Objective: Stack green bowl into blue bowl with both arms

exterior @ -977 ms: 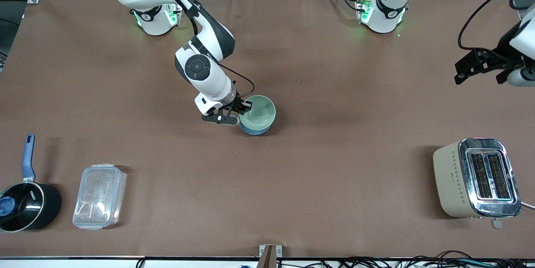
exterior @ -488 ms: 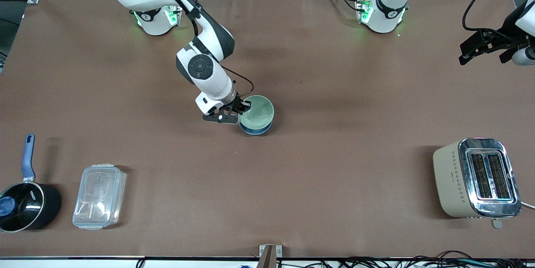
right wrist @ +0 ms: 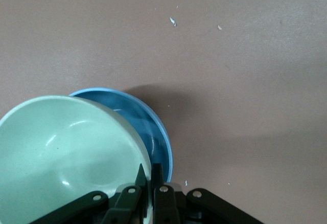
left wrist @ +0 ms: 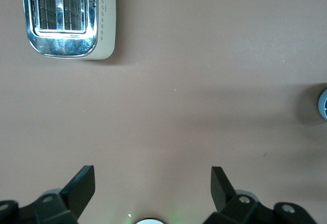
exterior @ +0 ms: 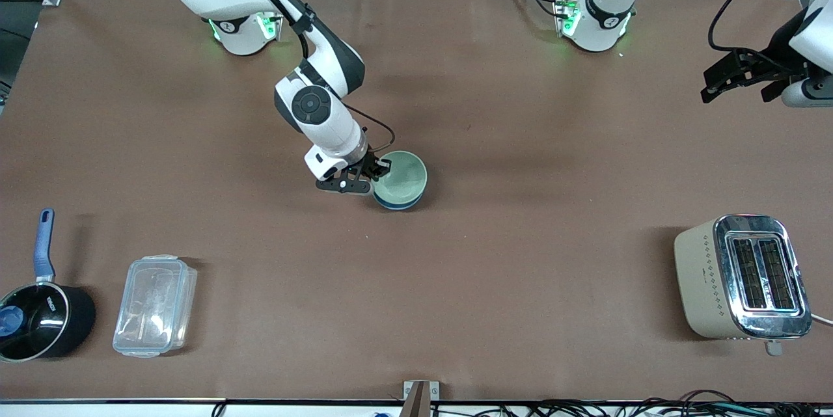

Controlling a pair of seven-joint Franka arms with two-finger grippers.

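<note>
Pinching green bowl [right wrist: 61, 152] rim: right pincer [right wrist: 148, 180], bowl tilted over blue bowl [right wrist: 148, 127], not nested | left pincer [left wrist: 153, 185] spread open, waiting over surface [exterior: 520, 144] near toaster [exterior: 742, 277]

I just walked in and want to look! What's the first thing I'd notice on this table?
In the middle of the table the right gripper pinches the rim of the green bowl, which sits tilted in the blue bowl. The left gripper hangs open in the air at the left arm's end of the table. A shiny toaster stands at that end, nearer the front camera.
</note>
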